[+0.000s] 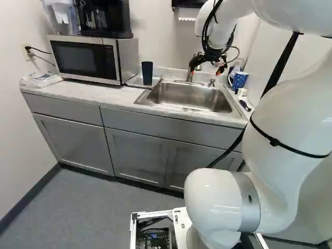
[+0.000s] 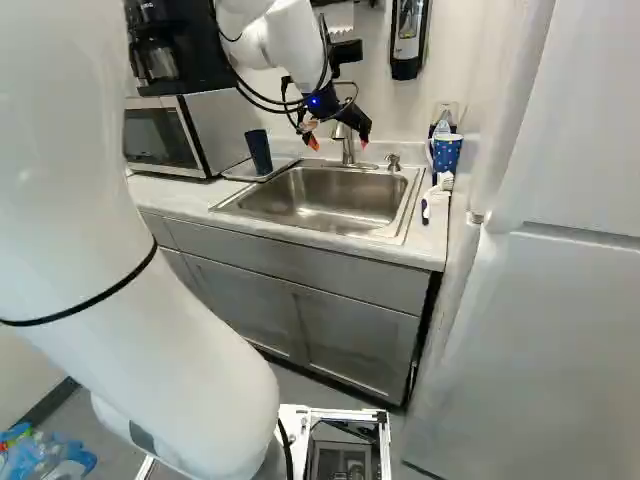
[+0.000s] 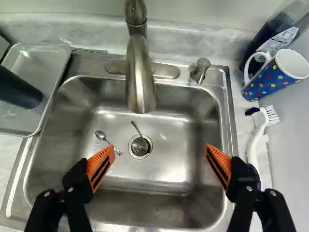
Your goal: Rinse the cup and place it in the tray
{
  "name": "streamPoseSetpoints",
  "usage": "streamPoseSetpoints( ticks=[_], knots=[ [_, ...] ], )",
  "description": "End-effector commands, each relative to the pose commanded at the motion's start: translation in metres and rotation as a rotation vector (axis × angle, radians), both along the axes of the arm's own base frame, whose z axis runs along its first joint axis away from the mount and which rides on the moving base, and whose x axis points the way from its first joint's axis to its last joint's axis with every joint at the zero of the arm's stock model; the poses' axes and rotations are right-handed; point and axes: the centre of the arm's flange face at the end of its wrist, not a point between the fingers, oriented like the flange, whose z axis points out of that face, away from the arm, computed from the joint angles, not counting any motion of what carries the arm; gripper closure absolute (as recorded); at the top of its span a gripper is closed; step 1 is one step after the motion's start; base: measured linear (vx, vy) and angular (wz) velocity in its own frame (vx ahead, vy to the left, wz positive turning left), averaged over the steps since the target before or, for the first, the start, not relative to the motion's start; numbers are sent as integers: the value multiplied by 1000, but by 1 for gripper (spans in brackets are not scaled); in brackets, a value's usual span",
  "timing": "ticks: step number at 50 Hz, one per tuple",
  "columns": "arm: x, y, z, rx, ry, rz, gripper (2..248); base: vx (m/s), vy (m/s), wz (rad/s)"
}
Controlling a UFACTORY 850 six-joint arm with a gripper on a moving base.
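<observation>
Cup (image 1: 147, 73) upright in the tray (image 3: 41, 57). Our fingers (image 2: 361, 124) hang wide apart above the sink (image 3: 164, 170), a spoon (image 3: 101, 136) lying inside.

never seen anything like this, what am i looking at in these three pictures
A white robot arm on a moving base, at a kitchen sink. Two pictures come from base cameras behind the arm, left and right; the third looks out from its wrist. The black tool with orange pads is open over the sink, holding nothing. A spoon and another utensil lie in the sink. Beside it, a dark cup stands in a metal tray; at the other side are a dotted mug and a white brush.
</observation>
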Motion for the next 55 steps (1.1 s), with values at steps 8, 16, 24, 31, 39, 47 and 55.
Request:
streamPoseSetpoints(
  ticks=[8,16,24,31,39,47,55],
  knots=[
    [0,0,0,0,0,0,3,0,0,0],
    [0,0,0,0,0,0,3,0,0,0],
    [0,0,0,0,0,0,3,-1,18,-10],
    [0,0,0,0,0,0,3,-24,83,9],
    [0,0,0,0,0,0,3,-46,71,-4],
    [0,0,0,0,0,0,3,-71,85,2],
    [0,0,0,0,0,0,3,-81,92,-2]
  ],
)
